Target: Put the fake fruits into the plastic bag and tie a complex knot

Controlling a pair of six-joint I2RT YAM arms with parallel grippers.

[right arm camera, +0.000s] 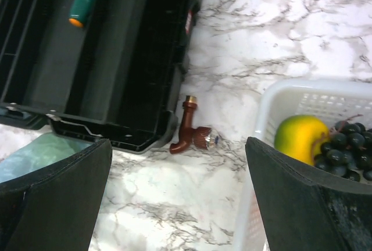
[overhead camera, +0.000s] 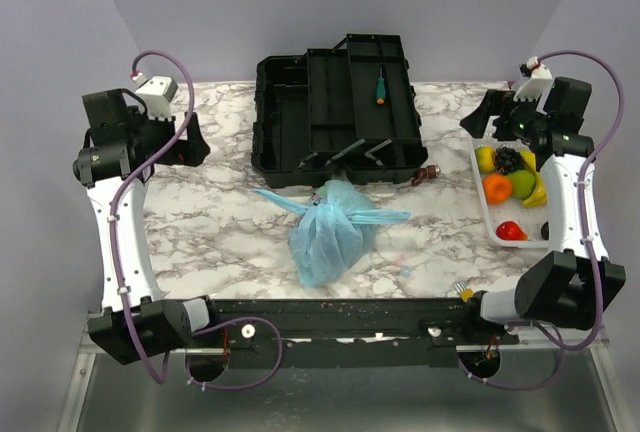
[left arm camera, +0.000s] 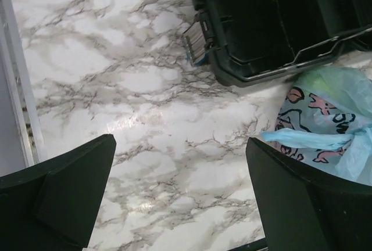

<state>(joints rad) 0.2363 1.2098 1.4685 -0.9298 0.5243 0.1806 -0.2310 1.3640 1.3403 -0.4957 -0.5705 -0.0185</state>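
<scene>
The light-blue plastic bag (overhead camera: 328, 235) lies at the table's middle, bunched shut by a knot (overhead camera: 325, 202) with two pointed tails out to the sides. Its pink and dark print shows in the left wrist view (left arm camera: 325, 117), with a green shape showing through the top. An orange (overhead camera: 497, 187), a green fruit (overhead camera: 522, 184), grapes (overhead camera: 508, 160), a banana (overhead camera: 538, 192) and a red fruit (overhead camera: 511, 231) sit in the white basket (overhead camera: 480, 202). My left gripper (overhead camera: 195, 140) is open and empty at the far left. My right gripper (overhead camera: 478, 114) is open and empty above the basket's far end.
An open black toolbox (overhead camera: 335, 107) stands at the back centre with a green-handled screwdriver (overhead camera: 380, 87) in it. A brown tap (right arm camera: 192, 129) lies between the toolbox and the basket (right arm camera: 273, 97). A yellow-green fruit (right arm camera: 301, 137) sits by the grapes (right arm camera: 349, 149).
</scene>
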